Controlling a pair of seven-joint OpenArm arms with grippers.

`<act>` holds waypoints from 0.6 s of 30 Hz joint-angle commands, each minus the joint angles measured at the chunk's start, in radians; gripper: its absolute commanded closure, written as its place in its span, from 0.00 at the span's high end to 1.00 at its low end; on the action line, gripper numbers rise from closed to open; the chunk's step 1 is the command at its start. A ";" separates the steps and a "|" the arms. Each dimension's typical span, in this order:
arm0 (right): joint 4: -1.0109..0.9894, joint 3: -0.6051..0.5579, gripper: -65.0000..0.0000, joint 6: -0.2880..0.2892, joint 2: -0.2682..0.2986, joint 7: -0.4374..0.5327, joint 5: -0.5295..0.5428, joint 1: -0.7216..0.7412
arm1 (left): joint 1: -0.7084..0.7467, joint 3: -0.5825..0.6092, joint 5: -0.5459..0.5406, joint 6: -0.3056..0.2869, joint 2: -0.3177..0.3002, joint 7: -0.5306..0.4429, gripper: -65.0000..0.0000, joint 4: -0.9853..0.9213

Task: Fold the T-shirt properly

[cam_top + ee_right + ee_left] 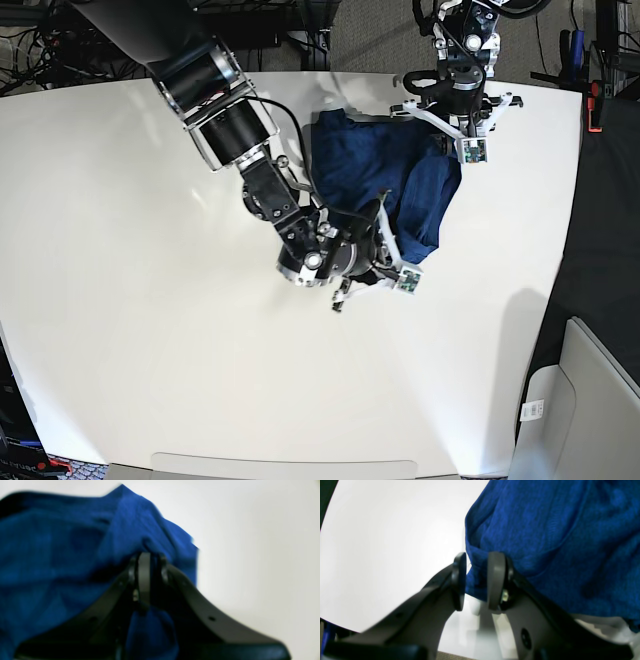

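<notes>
One gripper grasps the shirt (385,180): your left gripper (476,580) is part open beside a hem edge, your right gripper (147,572) clamps a corner. It lies bunched mid-table (150,330), near the far edge. No neat fold shows; most folding remains, by my judgement.

Left gripper (477,581) is part open beside a fold of the T-shirt (552,537); right gripper (149,573) is clamped tight on cloth bunched at its tips
</notes>
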 commanded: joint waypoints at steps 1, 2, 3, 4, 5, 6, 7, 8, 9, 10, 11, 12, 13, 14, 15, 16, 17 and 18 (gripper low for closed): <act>-0.013 0.004 0.07 0.003 -0.008 0.060 -0.003 0.032 | 0.001 0.001 0.009 0.004 -0.004 -0.019 0.23 0.019; -0.044 0.004 0.07 0.003 -0.008 0.103 -0.018 0.032 | 0.001 0.001 0.009 0.004 -0.004 -0.019 0.23 0.019; -0.082 0.004 0.07 0.003 -0.008 0.154 -0.038 0.032 | 0.001 0.001 0.009 0.004 -0.004 -0.019 0.23 0.019; -0.119 0.006 0.07 0.003 -0.008 0.200 -0.050 0.032 | 0.001 0.001 0.009 0.004 -0.004 -0.019 0.23 0.019; -0.147 0.006 0.07 0.003 -0.008 0.243 -0.058 0.033 | 0.001 0.001 0.009 0.004 -0.004 -0.019 0.23 0.019; -0.173 0.007 0.07 0.003 -0.008 0.298 -0.060 0.033 | 0.001 0.001 0.009 0.004 -0.004 -0.019 0.23 0.019; -0.190 0.007 0.07 0.003 -0.008 0.349 -0.052 0.033 | 0.001 0.001 0.009 0.004 -0.004 -0.019 0.23 0.019; -0.197 0.007 0.07 0.003 -0.008 0.390 -0.044 0.033 | 0.001 0.001 0.009 0.004 -0.003 -0.019 0.23 0.019; -0.203 0.007 0.07 0.003 -0.008 0.430 -0.035 0.033 | 0.001 0.001 0.009 0.004 -0.003 -0.019 0.23 0.019; -0.205 0.007 0.07 0.003 -0.008 0.468 -0.024 0.033 | 0.002 0.001 0.009 0.004 -0.003 -0.019 0.23 0.019; -0.205 0.006 0.07 0.003 -0.008 0.499 -0.009 0.033 | 0.002 0.001 0.009 0.004 -0.003 -0.019 0.23 0.019; -0.200 0.006 0.07 0.003 -0.008 0.521 0.006 0.033 | 0.002 0.001 0.009 0.004 -0.003 -0.019 0.23 0.019; -0.196 0.006 0.07 0.003 -0.008 0.540 0.026 0.033 | 0.002 0.001 0.009 0.004 -0.003 -0.019 0.23 0.019; -0.180 0.006 0.07 0.003 -0.008 0.548 0.046 0.033 | 0.002 0.003 0.009 0.004 -0.003 -0.019 0.23 0.019; -0.157 0.006 0.07 0.003 -0.008 0.551 0.063 0.030 | 0.004 0.003 0.009 0.004 -0.003 -0.019 0.23 0.019; -0.128 0.006 0.07 0.003 -0.008 0.551 0.082 0.025 | 0.004 0.003 0.009 0.004 -0.003 -0.019 0.23 0.019; -0.093 0.006 0.07 0.003 -0.008 0.551 0.102 0.021 | 0.004 0.003 0.009 0.004 -0.003 -0.019 0.23 0.021; -0.056 0.006 0.07 0.003 -0.008 0.556 0.121 0.016 | 0.004 0.003 0.009 0.004 -0.003 -0.019 0.23 0.021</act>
